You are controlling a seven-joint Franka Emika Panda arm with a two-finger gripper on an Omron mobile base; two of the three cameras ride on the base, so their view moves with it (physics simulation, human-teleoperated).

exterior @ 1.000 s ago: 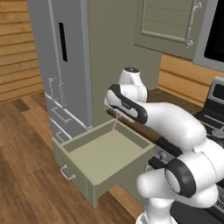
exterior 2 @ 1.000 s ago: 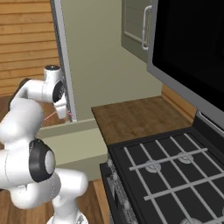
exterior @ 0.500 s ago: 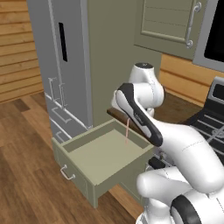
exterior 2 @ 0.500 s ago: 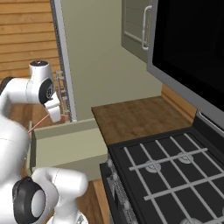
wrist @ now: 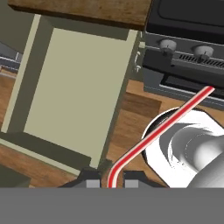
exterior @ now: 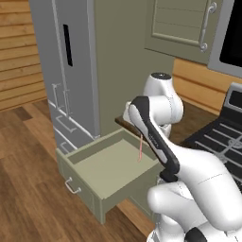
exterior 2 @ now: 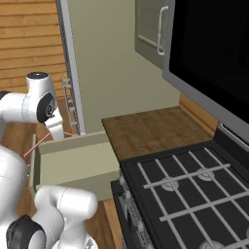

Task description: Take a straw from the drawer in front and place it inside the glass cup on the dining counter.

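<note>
Straw [wrist: 162, 129] held between the narrow jaws of the gripper [wrist: 110, 180], one pink-red stick hanging above the single open drawer [exterior: 109, 166]. Robot's white arm folds back on itself over the drawer's right side, hand raised, beside one wooden counter [exterior 2: 146, 131] and one black stove [exterior 2: 192, 189].

Open drawer below, stove and fridge hemming in the sides

The drawer [exterior: 106, 168] is standing pulled out with bare floor inside, leaving open room above it; the fridge [exterior: 71, 71] is crowding its left, the stove [exterior 2: 194, 189] and wooden counter [exterior 2: 146, 131] are blocking its right.
</note>
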